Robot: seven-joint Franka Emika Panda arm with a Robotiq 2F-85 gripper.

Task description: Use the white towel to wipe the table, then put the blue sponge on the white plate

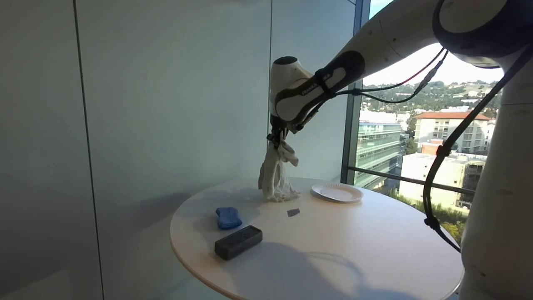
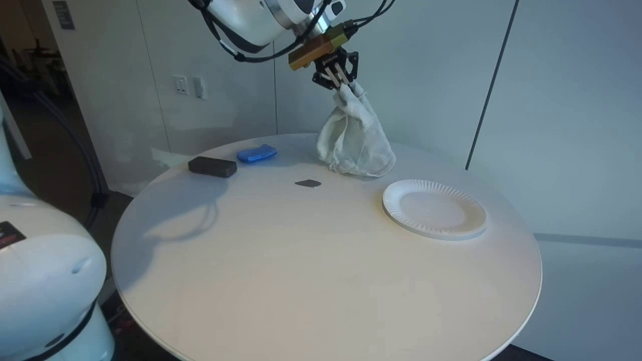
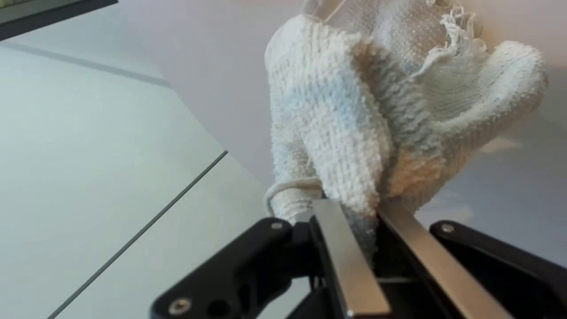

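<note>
Claw (image 3: 359,206) narrow, clamped on white towel (image 3: 328,110).
2 fingers (image 3: 350,261) pinch its bunched top; loose folds hang over the table (image 2: 321,271).

in an exterior view, daylight enters by the window (image 1: 420,135), the sky (image 1: 387,73) burnt out near white, the hillside (image 1: 462,93) hazy. wall (image 1: 166,104) dim grey-green, darkest at lower left; soft shadow (image 1: 160,210) beside the table (image 1: 387,233). in both exterior views a broad shadow (image 1: 293,268) of the arm (image 1: 387,37), a thin loop in it, falls across the table; beyond it the surface is brighter, faintly warm. the doorway (image 2: 55,150) is murky, detail lost; yellowish tinge beside the white plate (image 2: 436,210). wrist view: weave of the white towel (image 3: 328,110) crisp, folds shaded grey; wall pale, low contrast; light patches on the shaded table.
</note>
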